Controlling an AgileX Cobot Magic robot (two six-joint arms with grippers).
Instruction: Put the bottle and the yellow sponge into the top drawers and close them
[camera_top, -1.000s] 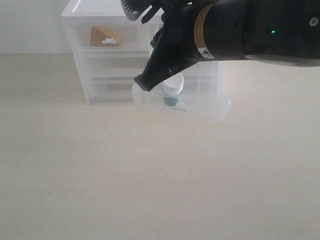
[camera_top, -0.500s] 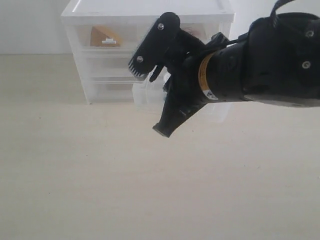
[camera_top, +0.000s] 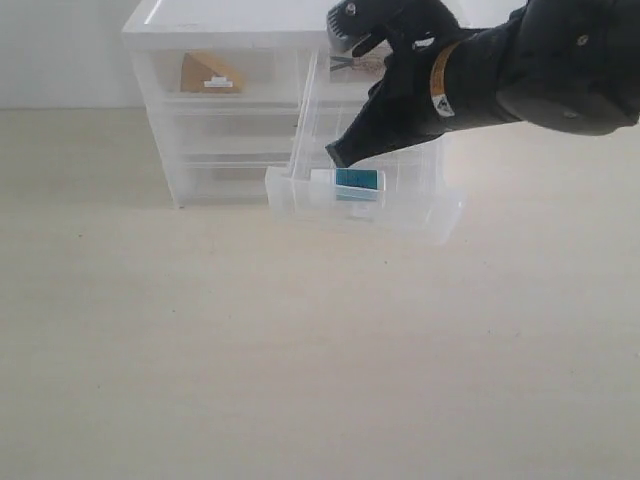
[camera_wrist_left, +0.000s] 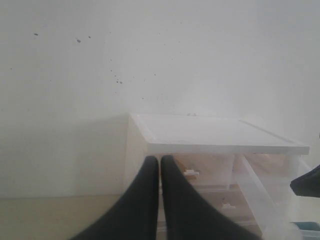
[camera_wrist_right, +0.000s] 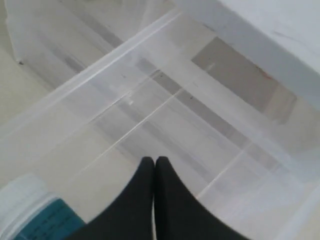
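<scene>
We see the right gripper (camera_wrist_right: 154, 160) with its fingers pressed together and nothing between them, its tips hanging over the pulled-out top drawer (camera_top: 430, 218). The bottle (camera_top: 348, 182) lies on its side on that drawer's floor, just beside the tips and ungripped. The left gripper (camera_wrist_left: 160, 159) is likewise closed and empty, facing the drawer unit (camera_wrist_left: 215, 136). Well apart from the right tips, the yellow sponge (camera_top: 205, 72) sits in the other top drawer (camera_top: 160, 80), which is pushed in.

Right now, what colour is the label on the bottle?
The bottle label is teal; clearest in the exterior view.
</scene>
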